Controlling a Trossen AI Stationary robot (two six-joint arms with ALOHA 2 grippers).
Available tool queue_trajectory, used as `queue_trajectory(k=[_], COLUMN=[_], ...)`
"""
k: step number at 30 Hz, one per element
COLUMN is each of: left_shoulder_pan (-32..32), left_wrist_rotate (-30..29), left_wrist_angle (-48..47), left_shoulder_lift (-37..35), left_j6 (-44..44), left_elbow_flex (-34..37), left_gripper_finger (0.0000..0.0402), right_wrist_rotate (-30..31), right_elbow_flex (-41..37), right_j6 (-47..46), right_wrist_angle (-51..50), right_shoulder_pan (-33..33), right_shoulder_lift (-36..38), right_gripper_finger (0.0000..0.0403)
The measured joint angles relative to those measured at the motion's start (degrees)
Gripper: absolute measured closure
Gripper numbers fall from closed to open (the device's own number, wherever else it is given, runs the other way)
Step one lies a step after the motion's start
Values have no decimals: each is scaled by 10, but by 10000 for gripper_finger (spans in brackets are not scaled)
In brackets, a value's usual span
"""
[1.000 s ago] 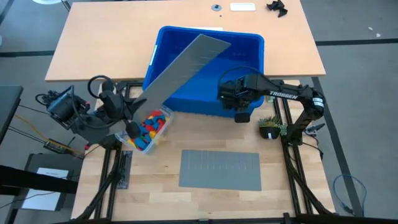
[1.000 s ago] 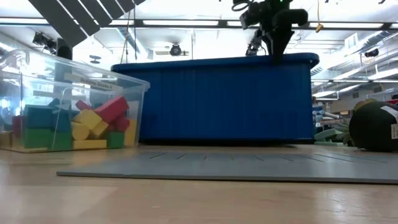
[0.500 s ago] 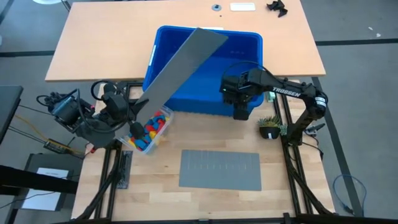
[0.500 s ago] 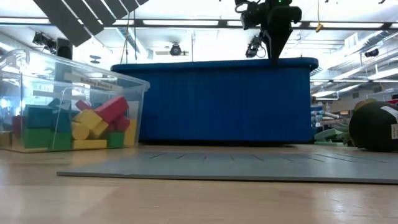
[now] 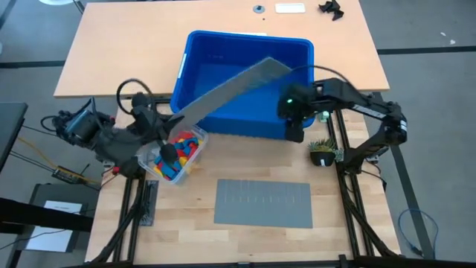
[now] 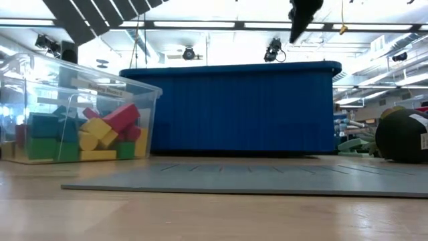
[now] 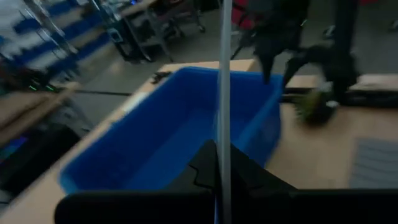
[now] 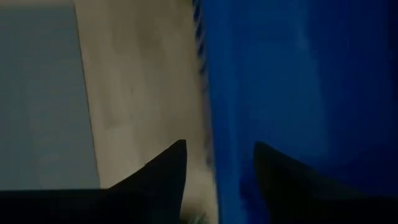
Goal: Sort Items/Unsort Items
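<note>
Much of the blocks (image 6: 87,137) is hard to read: they lie heaped in a clear tub (image 5: 175,155) at the near-left corner of the bin (image 5: 245,82), and from above the left arm and the raised sheet (image 5: 223,93) cover part of the heap, so no count of them can be made (red, yellow, green and blue ones do show through the tub wall in the low view). The low view cuts off the raised sheet at the upper left and shows only a dark tip of the right arm at the top edge. The left gripper (image 5: 168,152) sits over the tub, its arm reaching in from the left edge of the surface (image 5: 245,238), and its jaws are clamped on the lower end of the sheet, which the left wrist view shows edge-on as a thin line running up between them. That sheet slants up and across the open bin, its far end near the bin's right side. The right gripper (image 8: 214,165) hangs over the bin's near-right corner, pointing down, its arm bent back toward the right edge; its jaws stand apart with nothing between them, above the bin's wall. Counted: two arms, one bin, one tub, two grey sheets, the second sheet (image 5: 262,202) lying flat on the surface in front of the bin.
</note>
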State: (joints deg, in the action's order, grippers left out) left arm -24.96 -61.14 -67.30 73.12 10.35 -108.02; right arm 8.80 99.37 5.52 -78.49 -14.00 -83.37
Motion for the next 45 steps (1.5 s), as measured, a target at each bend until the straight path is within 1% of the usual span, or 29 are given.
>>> queue_trajectory(k=[3, 6, 10, 14, 16, 17, 19, 20, 22, 25, 27, 30, 33, 36, 38, 41, 43, 45], left_shoulder_pan=[39, 80, 125, 148, 158, 162, 174, 181, 198, 229, 254, 285, 308, 328, 341, 350, 358, 362], left_wrist_rotate=[10, 36, 80, 145, 172, 193, 267, 309, 363, 392, 420, 501, 587, 617, 636, 642, 654, 660], left_wrist_angle=[6, 11, 65, 126, 166, 194, 249, 277, 328, 395, 443, 514, 603, 697, 747, 806, 825, 848], left_shoulder_lift=[-4, -8, -7, -5, -3, -3, -6, -9, -17, -28, -32, -35, -47, -56, -59, -60, -61, -59], left_j6=[-57, -117, -195, -239, -263, -279, -294, -298, -318, -338, -342, -332, -314, -291, -260, -240, -217, -193], left_elbow_flex=[-18, -41, -51, -51, -47, -41, -29, -23, -13, 12, 38, 85, 143, 205, 242, 283, 301, 317], left_gripper_finger=[386, 386, 386, 386, 386, 386, 386, 386, 386, 386, 386, 386, 387, 387, 387, 387, 387, 387], right_wrist_rotate=[-5, -15, -33, -41, -41, -41, -43, -52, -91, -164, -195, -230, -298, -364, -389, -426, -421, -364], right_elbow_flex=[0, 0, 1, 1, 1, 1, 1, 1, 0, -18, -43, -99, -162, -226, -258, -294, -313, -320], right_j6=[6, 18, 35, 60, 71, 79, 90, 93, 102, 114, 116, 115, 94, 51, 13, -31, -36, -35], right_wrist_angle=[56, 127, 231, 303, 310, 306, 296, 290, 286, 304, 335, 407, 509, 616, 677, 757, 793, 801], right_shoulder_pan=[-10, -18, -19, -19, -19, -20, -23, -26, -36, -58, -75, -103, -126, -133, -134, -124, -112, -101], right_shoulder_lift=[29, 57, 89, 108, 112, 114, 117, 118, 119, 119, 118, 118, 117, 117, 117, 118, 118, 118], right_gripper_finger=[193, 173, 159, 156, 158, 160, 163, 164, 168, 171, 173, 175, 176, 176, 176, 176, 176, 176])
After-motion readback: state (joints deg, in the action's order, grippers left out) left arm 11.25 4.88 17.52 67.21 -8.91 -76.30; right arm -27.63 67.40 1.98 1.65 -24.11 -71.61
